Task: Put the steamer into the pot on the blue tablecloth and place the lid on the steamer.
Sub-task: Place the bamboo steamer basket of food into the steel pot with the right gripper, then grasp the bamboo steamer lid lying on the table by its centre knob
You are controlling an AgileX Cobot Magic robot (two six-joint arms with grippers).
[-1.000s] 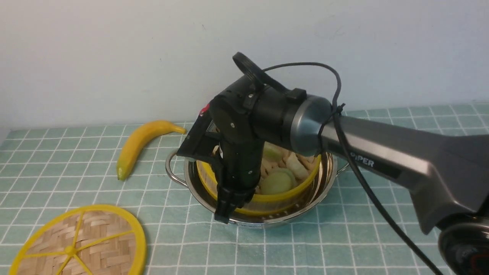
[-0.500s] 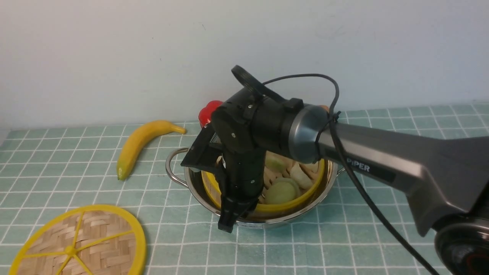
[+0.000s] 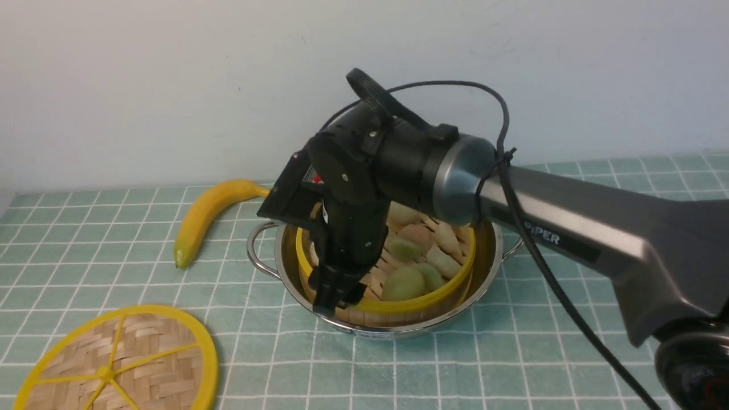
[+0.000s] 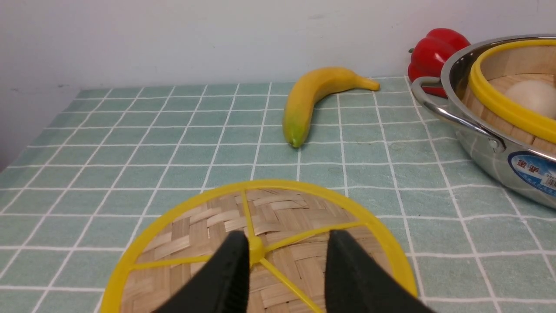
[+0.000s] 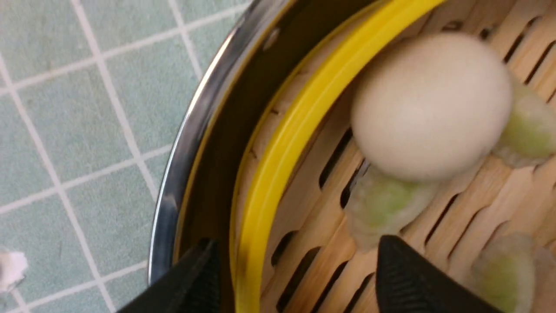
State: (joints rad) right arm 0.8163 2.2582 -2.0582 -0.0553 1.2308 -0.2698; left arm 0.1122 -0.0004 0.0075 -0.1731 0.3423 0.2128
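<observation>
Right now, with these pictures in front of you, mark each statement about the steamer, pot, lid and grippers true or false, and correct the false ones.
1. The steamer sits inside the pot. True.
2. The lid covers the steamer. False: it lies flat on the blue tablecloth, apart from the pot.
3. The right gripper is shut on the steamer's rim. False: it is open, with its jaws on either side of the rim.
4. The banana lies on the cloth to the left of the pot. True.
5. The left gripper is open over the lid. True.
</observation>
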